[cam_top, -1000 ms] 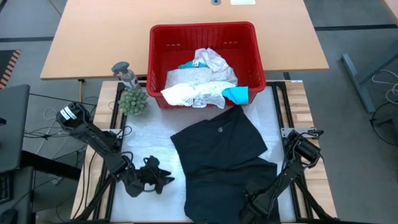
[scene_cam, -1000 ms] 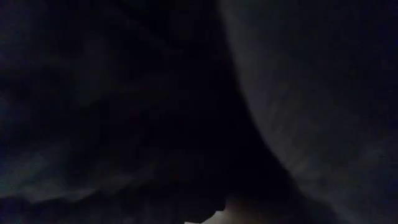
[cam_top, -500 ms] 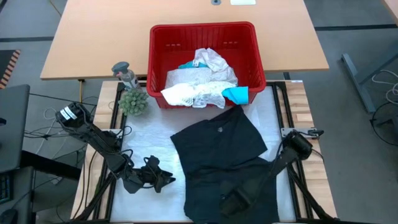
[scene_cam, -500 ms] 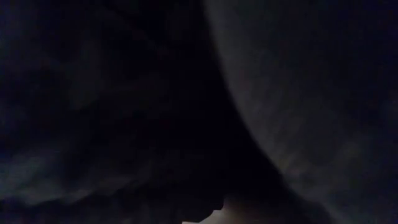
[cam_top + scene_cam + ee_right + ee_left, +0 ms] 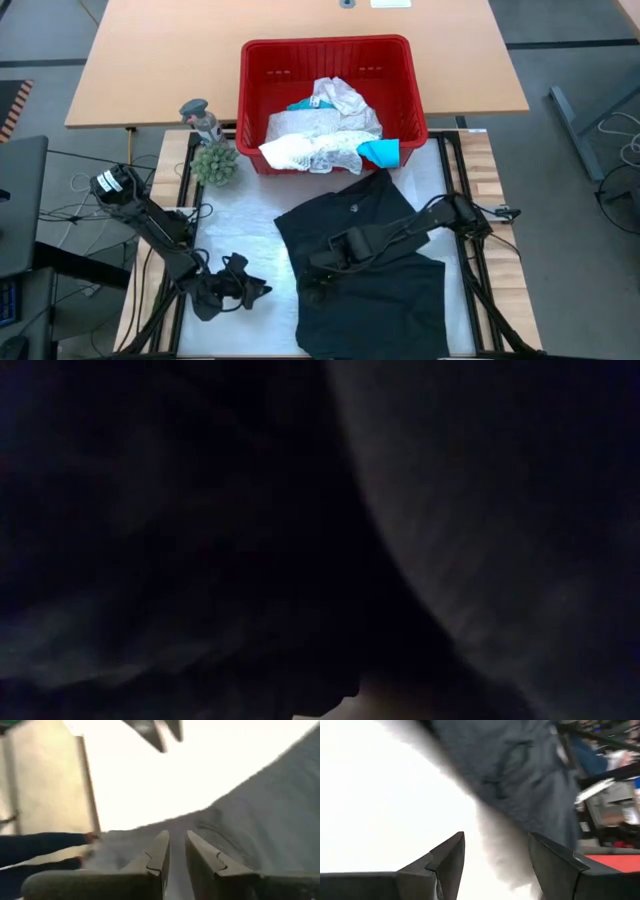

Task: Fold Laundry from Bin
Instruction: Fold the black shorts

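The black garment (image 5: 385, 290) lies spread flat on the white mat (image 5: 235, 225), in front of the red bin (image 5: 325, 45). The bin holds white lacy garments (image 5: 320, 135) and a teal one (image 5: 381, 152). My right gripper (image 5: 312, 272) reaches in from the right, over the garment's left part, fingers slightly open. My left gripper (image 5: 255, 290) is open (image 5: 495, 845) over the mat, left of the garment (image 5: 520, 780), touching nothing. Dark cloth fills the low view. My right gripper is slightly open and slants down over the black garment (image 5: 260, 820) near its left edge. I cannot tell whether the fingertips touch the cloth.
A small green plant (image 5: 215, 163) and a spray bottle with a grey head (image 5: 200, 118) stand left of the bin. A wooden table (image 5: 160, 60) lies beyond it. Bare mat shows at the left, between the plant and my left gripper.
My right gripper has swept from the table's near right corner toward the left and far side, across the black garment, and now sits over its left part. The garment has kept its shape.
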